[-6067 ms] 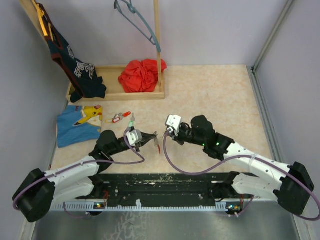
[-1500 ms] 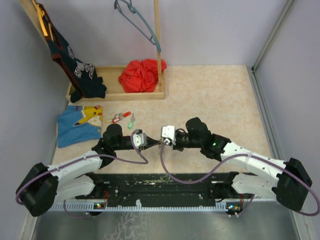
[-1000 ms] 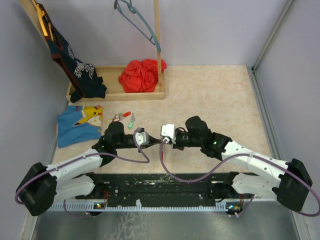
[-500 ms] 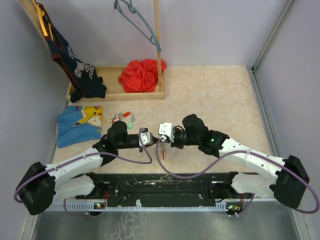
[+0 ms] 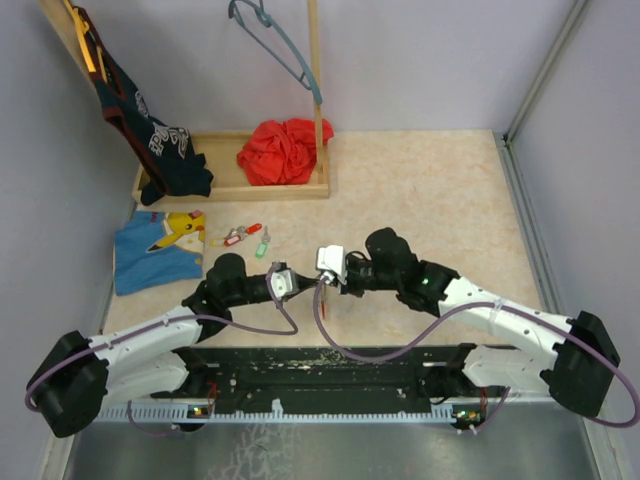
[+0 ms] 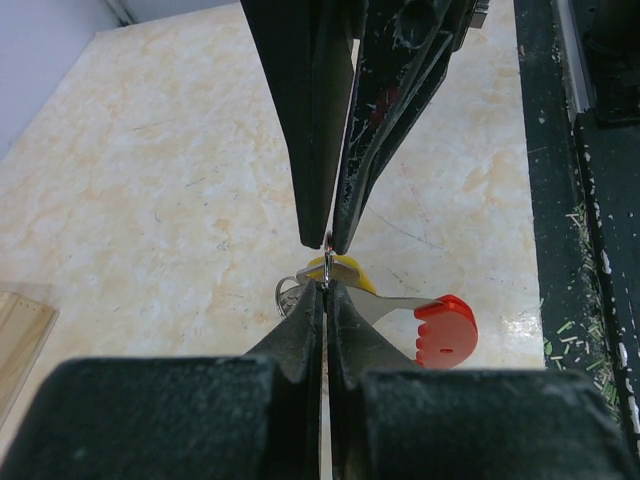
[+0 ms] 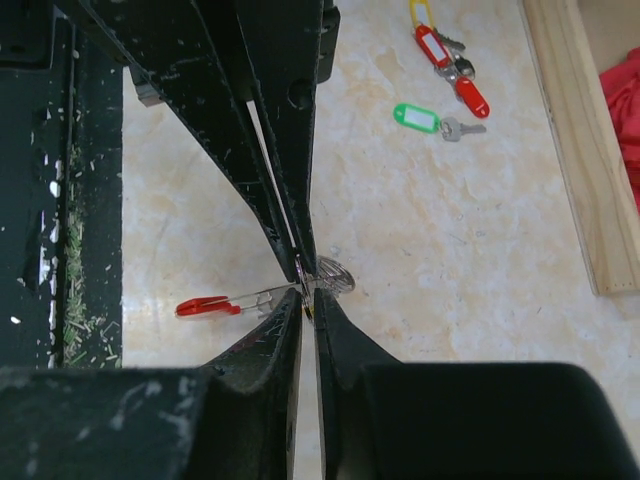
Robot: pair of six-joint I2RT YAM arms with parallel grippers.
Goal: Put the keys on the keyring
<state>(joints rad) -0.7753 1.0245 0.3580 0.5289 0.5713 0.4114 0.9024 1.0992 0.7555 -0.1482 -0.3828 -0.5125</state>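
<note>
Between left gripper (image 6: 327, 284) tips, keyring (image 7: 335, 273)

Left tool (image 6: 327, 284) — drawn back toward its own base and slightly nearer the near edge of the counter (image 5: 430, 190) than half a second ago; its wrist now sits lower and further left in the top view. Right tool (image 7: 309, 292) — displaced left and toward the arm bases relative to six seconds ago; its wrist formerly stood further up the counter, clear of the left tool's.
</note>
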